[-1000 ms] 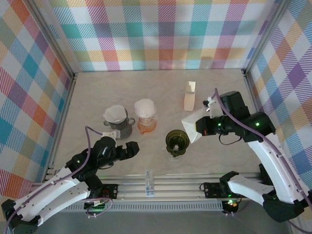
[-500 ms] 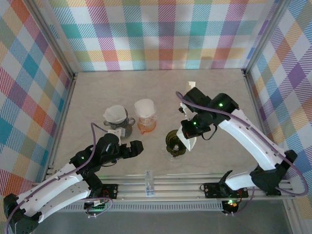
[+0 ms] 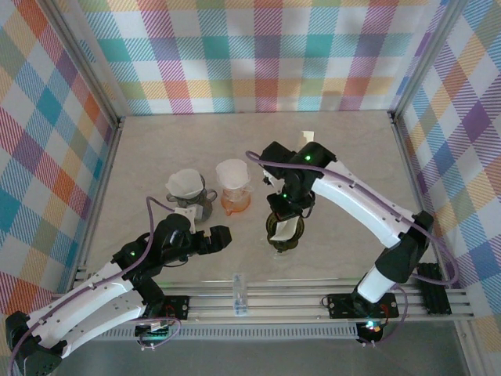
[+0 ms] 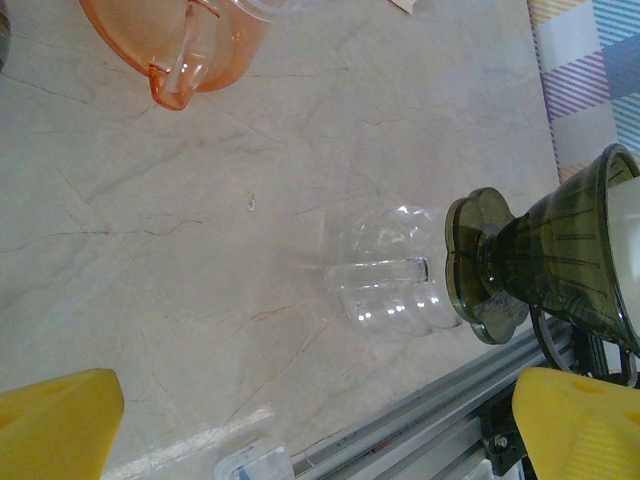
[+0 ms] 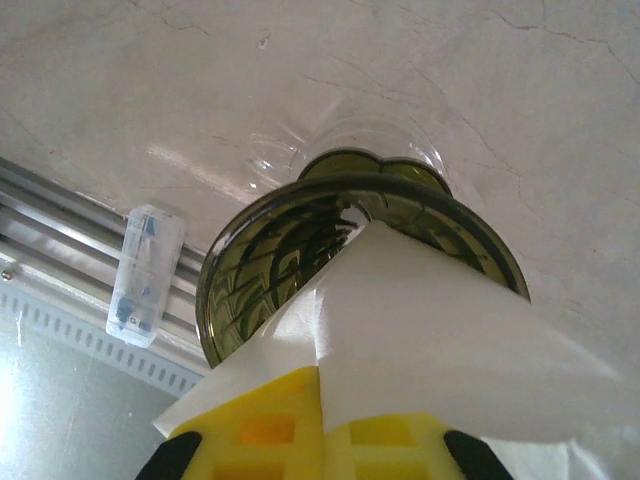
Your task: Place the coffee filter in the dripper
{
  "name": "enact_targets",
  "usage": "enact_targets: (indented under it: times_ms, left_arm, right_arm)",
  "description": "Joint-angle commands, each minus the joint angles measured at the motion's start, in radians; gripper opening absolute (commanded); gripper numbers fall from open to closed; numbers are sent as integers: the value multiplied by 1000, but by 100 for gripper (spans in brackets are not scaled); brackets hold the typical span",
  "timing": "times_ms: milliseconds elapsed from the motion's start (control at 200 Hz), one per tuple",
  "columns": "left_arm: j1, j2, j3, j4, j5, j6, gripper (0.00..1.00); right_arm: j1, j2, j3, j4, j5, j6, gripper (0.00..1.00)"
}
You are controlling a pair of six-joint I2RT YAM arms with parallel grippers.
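Top external view: nearest of all, a small clear vial [image 3: 239, 294] lies on the rail at the tabletop's [image 3: 156, 149] near edge, nearer than the green dripper [image 3: 274, 233] and a little to its left. The left hand [image 3: 213, 237] hovers left of the dripper, well apart from it. Its yellow fingers [image 4: 60, 420] are spread wide and hold nothing. The dripper stands upright on a clear ribbed base [image 4: 390, 272]. Directly above the dripper, the right hand [image 3: 286, 218] is clamped tight on the white coffee filter [image 5: 430, 340]. The filter's tip hangs over the dripper's mouth, with most of the paper above the rim. Whether it touches the ribbed wall I cannot tell. Beyond the dripper and to its left stands an orange dripper [image 3: 233, 201] with a paper in it. Farther left again is a grey dripper [image 3: 193, 205], also with a paper.
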Motion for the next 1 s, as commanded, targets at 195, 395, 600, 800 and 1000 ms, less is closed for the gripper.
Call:
enact_targets:
  times_ms: [195, 395, 600, 800, 1000]
  left_arm:
    - [1, 9, 18, 34, 24, 18, 100]
    - [-1, 31, 30, 47, 32, 16, 100]
    - [-1, 75, 76, 57, 46, 29, 100]
    - [-1, 159, 164, 56, 53, 69, 100]
    - [0, 247, 239, 66, 54, 93, 100]
  right_arm:
    - [11, -31, -47, 53, 3, 12, 20]
    - [12, -108, -65, 110, 22, 33, 41]
    - [11, -225, -124, 214, 38, 75, 56]
    - [12, -398, -314, 353, 149, 212, 58]
    - [13, -522, -511, 517, 169, 376, 58]
